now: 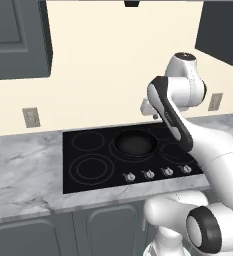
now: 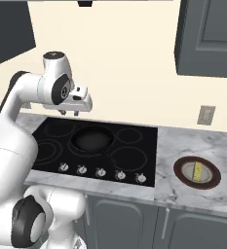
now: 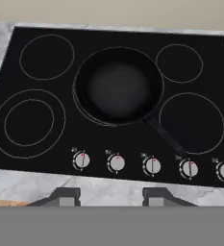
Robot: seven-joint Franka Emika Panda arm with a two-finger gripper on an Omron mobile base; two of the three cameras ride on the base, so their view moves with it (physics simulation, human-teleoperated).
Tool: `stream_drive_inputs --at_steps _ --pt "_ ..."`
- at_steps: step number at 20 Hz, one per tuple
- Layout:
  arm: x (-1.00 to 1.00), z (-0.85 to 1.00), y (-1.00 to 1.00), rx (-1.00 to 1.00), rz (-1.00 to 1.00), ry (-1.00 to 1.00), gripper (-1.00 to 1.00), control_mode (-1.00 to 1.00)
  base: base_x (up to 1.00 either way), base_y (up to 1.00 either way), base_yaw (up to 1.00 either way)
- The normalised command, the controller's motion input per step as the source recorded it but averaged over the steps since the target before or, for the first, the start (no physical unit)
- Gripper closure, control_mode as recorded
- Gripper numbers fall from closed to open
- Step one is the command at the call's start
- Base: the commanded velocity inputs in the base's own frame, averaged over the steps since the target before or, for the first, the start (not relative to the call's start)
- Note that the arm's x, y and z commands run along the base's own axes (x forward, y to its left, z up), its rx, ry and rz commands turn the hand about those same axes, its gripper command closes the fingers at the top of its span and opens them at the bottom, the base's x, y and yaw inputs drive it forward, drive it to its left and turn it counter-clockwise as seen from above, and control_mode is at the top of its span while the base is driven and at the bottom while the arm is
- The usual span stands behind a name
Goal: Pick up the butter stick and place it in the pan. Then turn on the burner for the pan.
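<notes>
Five knobs (image 3: 152,166) run in a row along the front edge of the black cooktop (image 3: 17,62), low in the hand view. At the left of that view lies a zone of two concentric rings (image 3: 29,123), with a smaller single ring (image 3: 46,56) above it at upper left. The pan (image 3: 118,86) sits in the middle of the frame on the burner (image 3: 80,111), whose thin ring shows just outside the pan's rim; the pan's dark inside holds nothing, and its handle (image 3: 164,135) slants to the lower right, toward the fourth knob. Two more single-ring zones lie at the right, a small one at upper right and a larger one below it. The gripper (image 3: 110,197) shows as two dark tips at the bottom, set well apart with nothing between them, over the marble desk (image 3: 108,187) in front of the knobs.

In the left base view the desk (image 1: 23,170) fills the left, the cooktop (image 1: 70,180) the centre, and the pan (image 1: 134,143) sits mid-frame; the arm crosses the right side.

In the right base view the gripper (image 2: 69,113) hangs at the left of the frame, above the cooktop's (image 2: 146,155) back edge and clear of the pan (image 2: 92,139). Further right, on the desk (image 2: 222,141), stands a brownish bowl (image 2: 180,178) at lower right, well apart from the cooktop. The butter stick (image 2: 198,170) lies inside that bowl.
</notes>
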Motion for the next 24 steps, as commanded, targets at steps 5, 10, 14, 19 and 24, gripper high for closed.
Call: stream_drive_inputs --at_steps 5,10,14,19,24 --pt "0.00 0.00 -0.15 0.00 0.00 0.05 -1.00 -1.00 0.00 0.00 0.00" --pt "0.00 0.00 -0.59 0.00 0.01 0.13 -1.00 -1.00 0.00 0.00 0.00" --pt "0.00 -0.03 -0.77 0.03 0.00 0.13 -1.00 -1.00 0.00 0.00 0.00" --pt "0.00 -0.11 -0.80 0.07 0.00 0.13 -1.00 -1.00 0.00 0.00 0.00" --pt "0.00 -0.20 -0.75 0.09 0.00 0.13 -1.00 -1.00 0.00 0.00 0.00"
